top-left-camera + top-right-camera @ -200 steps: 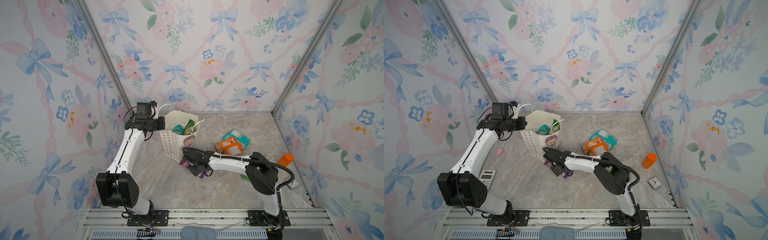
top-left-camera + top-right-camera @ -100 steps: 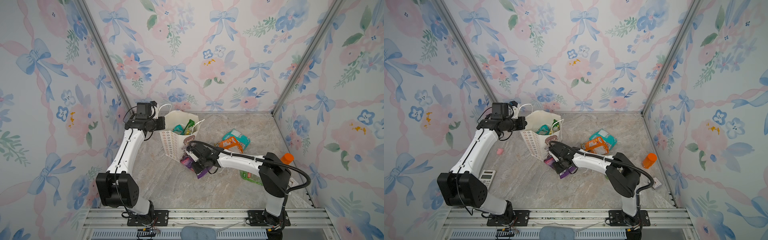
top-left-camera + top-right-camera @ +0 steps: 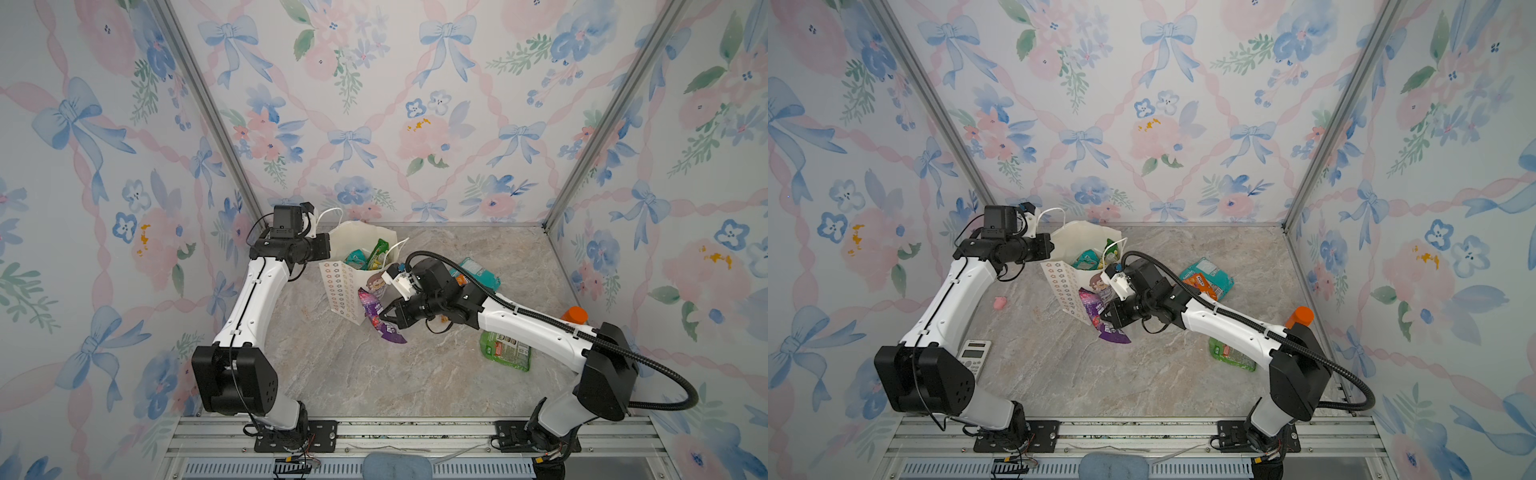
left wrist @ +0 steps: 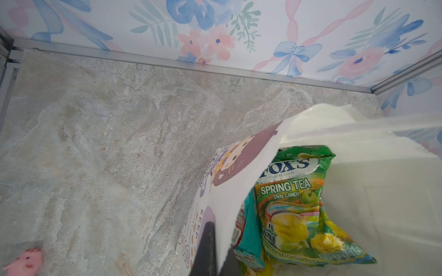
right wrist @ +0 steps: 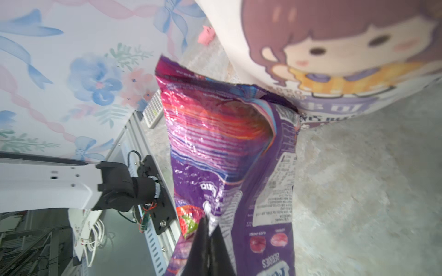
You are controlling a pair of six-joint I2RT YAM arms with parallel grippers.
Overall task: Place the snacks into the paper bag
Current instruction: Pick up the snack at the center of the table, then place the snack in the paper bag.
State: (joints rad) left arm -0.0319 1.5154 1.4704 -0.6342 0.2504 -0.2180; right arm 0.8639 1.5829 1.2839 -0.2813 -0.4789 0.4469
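Snack pouch in glossy purple-and-magenta plastic is pinched around its middle by the right gripper, fingers shut tight on the foil. One end presses against the cartoon-girl front of the upright cream paper bag, well below the rim. Whether it hangs clear of the marble tabletop, I can't tell.

At the bag's side rim, the left gripper is clamped on the paper wall, propping the mouth open.

Score so far: a green FOX'S candy pouch and a teal packet sit inside. Outside, a teal flat pouch and an orange pouch lie together beyond the right arm from the bag, and a green foil pouch lies farther out. Less than half done, I'd judge.

Room looks good: there's bare marble in front of the bag and open air above its mouth. The back wall stands close behind the bag, and a white cord handle loops over the front rim, a likely snag.
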